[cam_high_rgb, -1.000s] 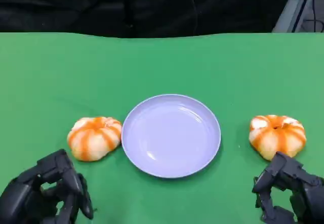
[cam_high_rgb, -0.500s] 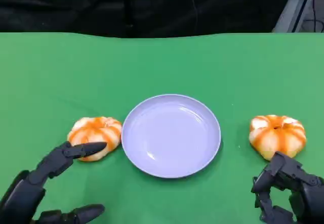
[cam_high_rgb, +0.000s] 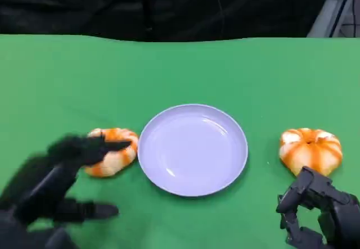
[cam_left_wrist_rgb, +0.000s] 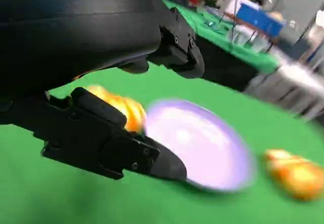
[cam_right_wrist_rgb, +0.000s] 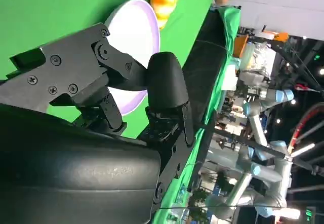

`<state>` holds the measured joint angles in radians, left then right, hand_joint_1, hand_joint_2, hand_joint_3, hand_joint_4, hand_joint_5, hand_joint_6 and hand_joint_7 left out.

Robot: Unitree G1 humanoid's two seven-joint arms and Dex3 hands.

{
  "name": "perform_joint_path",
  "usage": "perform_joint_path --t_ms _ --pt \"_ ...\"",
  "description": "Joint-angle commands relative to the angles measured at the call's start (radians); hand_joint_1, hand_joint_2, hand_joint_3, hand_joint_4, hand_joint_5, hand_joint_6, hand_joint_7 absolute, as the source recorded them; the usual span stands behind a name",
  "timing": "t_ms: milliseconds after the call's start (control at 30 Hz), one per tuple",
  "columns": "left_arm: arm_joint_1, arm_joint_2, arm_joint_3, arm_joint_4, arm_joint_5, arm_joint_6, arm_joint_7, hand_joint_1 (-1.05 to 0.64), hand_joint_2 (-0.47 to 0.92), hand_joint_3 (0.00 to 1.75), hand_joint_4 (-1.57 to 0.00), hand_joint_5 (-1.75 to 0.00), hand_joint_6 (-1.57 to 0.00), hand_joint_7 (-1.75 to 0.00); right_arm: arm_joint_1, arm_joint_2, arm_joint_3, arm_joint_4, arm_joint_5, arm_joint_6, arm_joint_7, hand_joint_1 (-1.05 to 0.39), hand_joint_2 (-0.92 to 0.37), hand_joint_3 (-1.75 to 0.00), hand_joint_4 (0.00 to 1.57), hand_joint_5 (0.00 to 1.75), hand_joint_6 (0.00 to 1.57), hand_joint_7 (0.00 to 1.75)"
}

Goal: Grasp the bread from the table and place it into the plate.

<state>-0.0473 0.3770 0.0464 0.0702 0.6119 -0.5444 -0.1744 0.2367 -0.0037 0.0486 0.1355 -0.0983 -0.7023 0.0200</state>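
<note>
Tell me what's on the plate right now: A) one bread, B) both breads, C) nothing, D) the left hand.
C: the plate shows only its bare lavender surface; one bread lies on the table beside its left rim under the left hand, and the other bread sits apart on the right.

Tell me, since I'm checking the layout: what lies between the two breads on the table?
The plate lies between the left bread and the right bread, clearest in the head view.
</note>
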Motion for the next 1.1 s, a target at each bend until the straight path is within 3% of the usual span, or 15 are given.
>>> perform_joint_path --t_ms 33,500,1100 --pt "-0.101 0.060 -0.070 0.097 0.109 0.044 0.090 -0.76 0.77 0.00 -0.34 -0.23 -0.54 -0.01 0.006 -0.008 -0.010 -0.003 0.012 0.000 -0.004 -0.14 -0.67 -0.93 0.81 1.75 0.67 1.63" --pt "-0.232 0.116 -0.225 0.294 0.164 0.101 0.198 -0.72 0.83 0.01 -0.38 -0.10 -0.50 0.00 0.007 -0.001 -0.007 -0.014 -0.004 0.006 -0.019 -0.14 -0.67 -0.94 0.80 1.75 0.68 1.62" --pt "-0.353 0.102 -0.364 0.601 0.158 0.109 0.300 -0.73 0.87 0.01 -0.41 -0.03 -0.49 0.00 0.009 0.000 -0.006 -0.021 -0.015 0.011 -0.032 -0.15 -0.64 -0.97 0.82 1.75 0.70 1.62"
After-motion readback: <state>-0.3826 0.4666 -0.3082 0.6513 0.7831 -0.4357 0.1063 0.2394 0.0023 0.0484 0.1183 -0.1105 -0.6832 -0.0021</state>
